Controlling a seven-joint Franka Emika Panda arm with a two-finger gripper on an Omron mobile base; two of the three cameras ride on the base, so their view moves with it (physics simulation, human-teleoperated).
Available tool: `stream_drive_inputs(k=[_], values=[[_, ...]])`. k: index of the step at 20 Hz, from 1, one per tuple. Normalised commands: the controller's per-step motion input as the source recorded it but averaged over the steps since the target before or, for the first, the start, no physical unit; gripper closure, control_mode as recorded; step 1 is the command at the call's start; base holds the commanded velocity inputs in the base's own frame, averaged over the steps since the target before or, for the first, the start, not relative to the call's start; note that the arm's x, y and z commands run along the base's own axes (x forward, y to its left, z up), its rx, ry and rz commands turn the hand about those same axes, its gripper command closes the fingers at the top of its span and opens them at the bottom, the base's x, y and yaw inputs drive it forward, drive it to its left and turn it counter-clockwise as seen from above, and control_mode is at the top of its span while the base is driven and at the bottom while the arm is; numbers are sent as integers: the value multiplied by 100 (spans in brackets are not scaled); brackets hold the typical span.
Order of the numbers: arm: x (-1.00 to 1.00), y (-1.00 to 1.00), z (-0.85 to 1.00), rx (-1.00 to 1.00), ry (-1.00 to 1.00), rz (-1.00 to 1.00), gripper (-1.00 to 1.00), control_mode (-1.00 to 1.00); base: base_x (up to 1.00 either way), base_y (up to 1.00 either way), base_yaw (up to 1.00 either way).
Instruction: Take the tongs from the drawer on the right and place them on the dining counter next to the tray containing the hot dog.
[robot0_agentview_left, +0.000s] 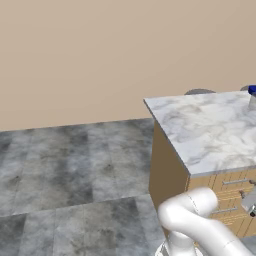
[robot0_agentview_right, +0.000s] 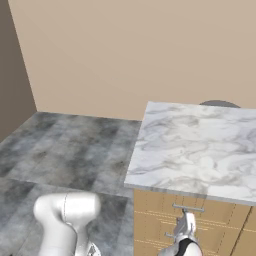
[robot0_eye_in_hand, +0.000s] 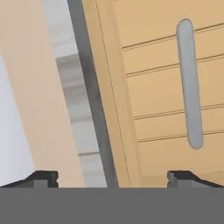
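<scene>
Both fingers of our empty, wide-open end effector (robot0_eye_in_hand: 112, 177) must straddle the drawer (robot0_eye_in_hand: 166, 87) handle (robot0_eye_in_hand: 190, 83), which sits ahead toward one finger, so we center before closing.

A plain beige wall (robot0_agentview_right: 125, 50) backs the room, meeting a darker brown side wall (robot0_agentview_right: 12, 65) at the left corner. The floor (robot0_agentview_left: 65, 170) is mottled grey stone tile, evenly lit. Two round grey shapes (robot0_agentview_left: 199, 92), perhaps stool tops, peek up at the far edge of the marble slab.
</scene>
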Motion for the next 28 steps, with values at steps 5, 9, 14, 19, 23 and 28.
stream_drive_inputs(k=[5, 9, 14, 19, 23, 28], values=[[37, 0, -34, -7, -1, 11, -100, -100, 0, 0, 0], [43, -8, -44, -3, -3, 14, -100, -100, 0, 0, 0], [38, -27, -44, -2, -1, 14, -100, -100, 0, 0, 0], [29, -49, -48, -2, 0, 7, -100, -100, 0, 0, 0], [31, -46, -43, -1, 0, 3, -100, -100, 0, 0, 0], [36, -2, -33, 0, -2, 0, -100, -100, 0, 0, 0]])
